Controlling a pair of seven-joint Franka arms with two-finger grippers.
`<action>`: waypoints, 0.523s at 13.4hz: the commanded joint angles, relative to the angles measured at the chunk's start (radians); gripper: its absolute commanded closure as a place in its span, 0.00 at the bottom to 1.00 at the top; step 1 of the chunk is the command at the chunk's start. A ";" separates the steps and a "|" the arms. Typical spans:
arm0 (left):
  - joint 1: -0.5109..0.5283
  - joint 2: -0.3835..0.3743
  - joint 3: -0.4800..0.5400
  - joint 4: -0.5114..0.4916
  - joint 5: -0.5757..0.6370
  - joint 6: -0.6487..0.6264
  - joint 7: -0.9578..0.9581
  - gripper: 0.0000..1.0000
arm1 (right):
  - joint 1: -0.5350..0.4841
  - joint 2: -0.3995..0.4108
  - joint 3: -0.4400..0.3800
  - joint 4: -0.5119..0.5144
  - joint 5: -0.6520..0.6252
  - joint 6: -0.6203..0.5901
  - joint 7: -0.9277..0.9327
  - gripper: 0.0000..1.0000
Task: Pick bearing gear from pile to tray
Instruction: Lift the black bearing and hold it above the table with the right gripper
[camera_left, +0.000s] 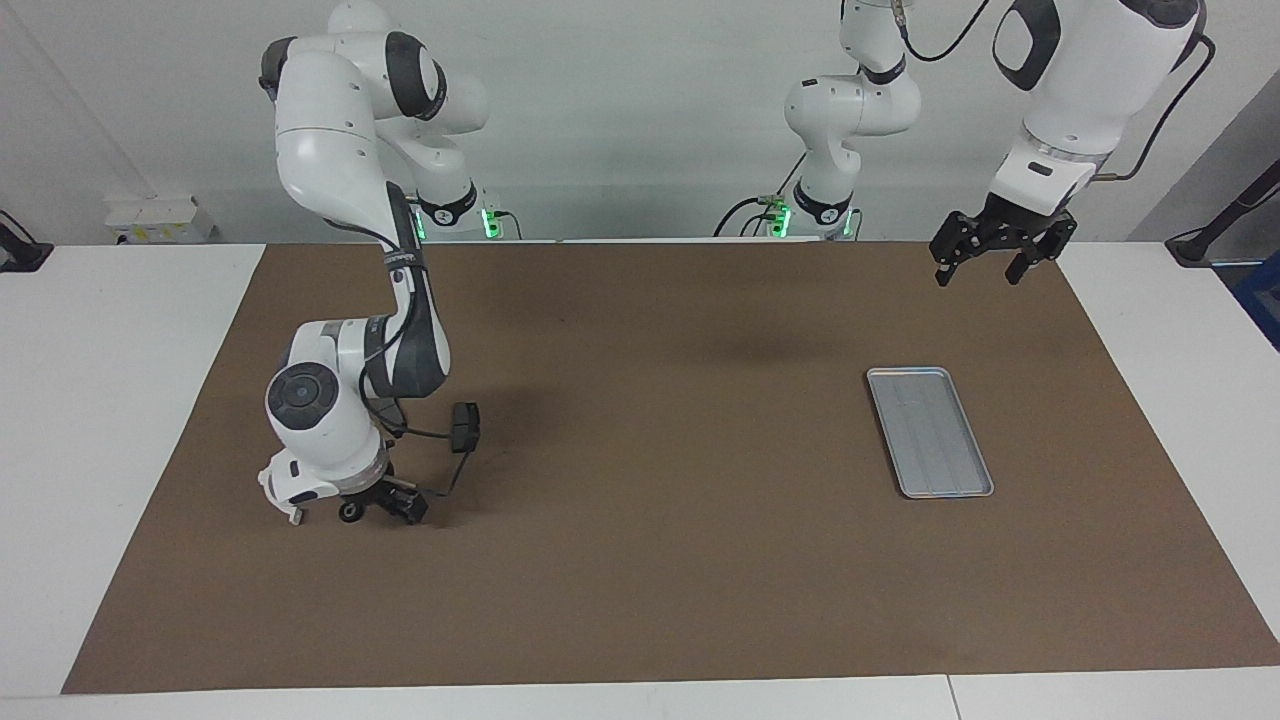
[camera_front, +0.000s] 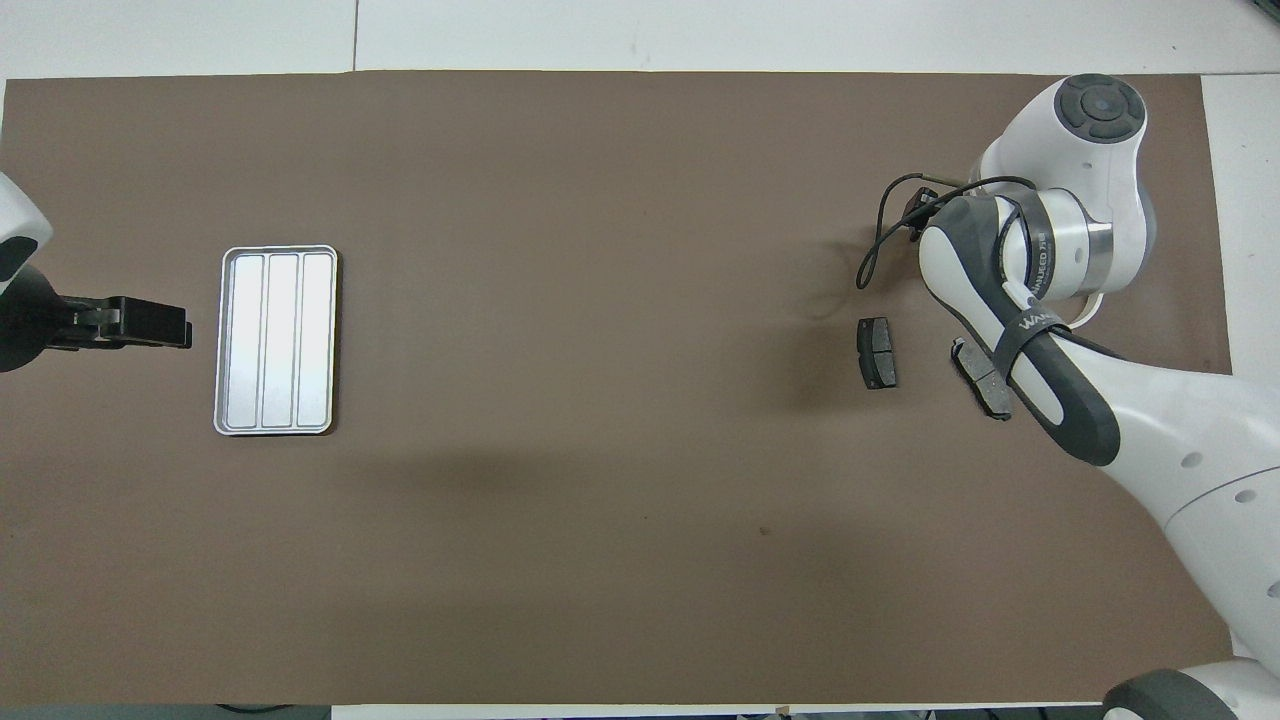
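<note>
brown mat (camera_left: 650, 560) over a white table (camera_left: 110, 400), pale wall (camera_left: 620, 120) at the robots' end

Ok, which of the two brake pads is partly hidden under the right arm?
The tilted brake pad, toward the right arm's end; the straight brake pad lies fully exposed.

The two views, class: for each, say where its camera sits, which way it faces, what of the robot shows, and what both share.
Facing view: high across the table, looking at the robots; both arms show, right gripper low at the small parts, left gripper raised, waiting.
Overhead view: high above the robots' end, looking steeply down; the right arm and the left gripper show.
Shared: the tray and the brown mat, half a turn apart.
</note>
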 joint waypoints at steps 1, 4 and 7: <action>-0.012 -0.030 0.010 -0.032 -0.012 0.018 -0.008 0.00 | -0.006 0.003 0.008 0.003 0.001 -0.025 0.044 0.16; -0.014 -0.030 0.010 -0.034 -0.012 0.018 -0.017 0.00 | -0.006 0.001 0.008 0.003 0.001 -0.024 0.044 0.19; -0.021 -0.030 0.010 -0.034 -0.012 0.021 -0.033 0.00 | -0.006 0.003 0.008 0.003 0.001 -0.024 0.044 0.26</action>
